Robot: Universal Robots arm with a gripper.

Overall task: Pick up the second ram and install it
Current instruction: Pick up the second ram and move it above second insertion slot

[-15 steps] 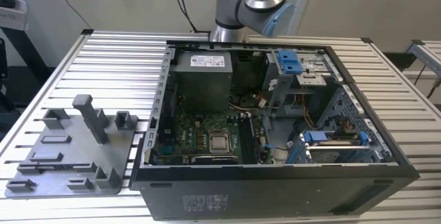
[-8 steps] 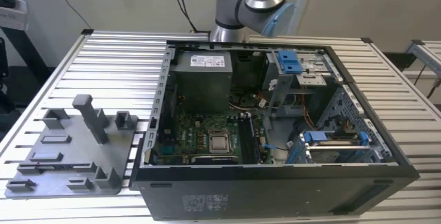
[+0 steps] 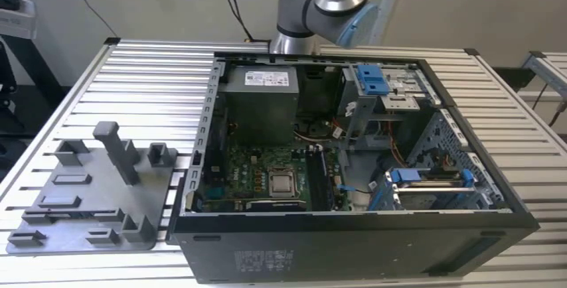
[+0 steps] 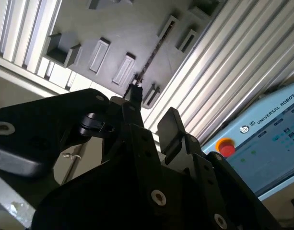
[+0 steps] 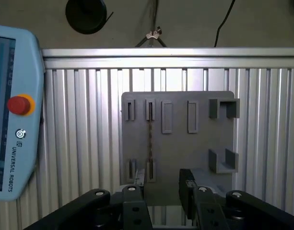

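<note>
- Hanging over the fixture, the gripper (image 5: 162, 178) has its two black, blocky fingers (image 5: 186, 181) parted, with nothing between them.
- Beneath the hand, nearer one finger than the other, the second ram (image 5: 149, 139) stands on edge, a thin dark strip seated in slotted holders.
- Around it, the matte grey fixture plate (image 5: 194, 143) carries rectangular slots and U-shaped brackets.
- Beyond lies the ribbed aluminium table (image 5: 79, 120), with a pale blue pendant (image 5: 15, 120) alongside.

You're in a robotics lab: a pale-blue, red-buttoned teach pendant (image 5: 12, 120), and a ribbed aluminium table (image 3: 133, 82) holding an open black computer case (image 3: 354, 248) with a grey plastic fixture plate (image 3: 106, 198) just beside it.
</note>
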